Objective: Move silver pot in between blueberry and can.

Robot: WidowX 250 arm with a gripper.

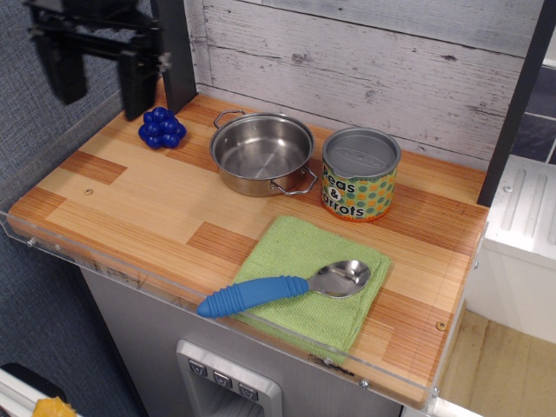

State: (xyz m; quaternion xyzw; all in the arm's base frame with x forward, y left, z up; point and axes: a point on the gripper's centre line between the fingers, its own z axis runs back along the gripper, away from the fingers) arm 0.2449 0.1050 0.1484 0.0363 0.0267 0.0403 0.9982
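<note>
The silver pot [261,154] stands upright on the wooden counter [156,208], between the blueberry [162,128] on its left and the can [360,174] on its right. The can's side nearly touches the pot's right loop handle. My black gripper [94,85] hangs open and empty at the upper left, raised above the counter's left edge, left of the blueberry and well clear of the pot.
A green cloth [313,278] lies near the front edge with a blue-handled spoon [282,288] on it. A clear plastic lip [130,278] runs along the counter's front and left. A plank wall [365,61] stands behind, and a dark post [517,104] at the right.
</note>
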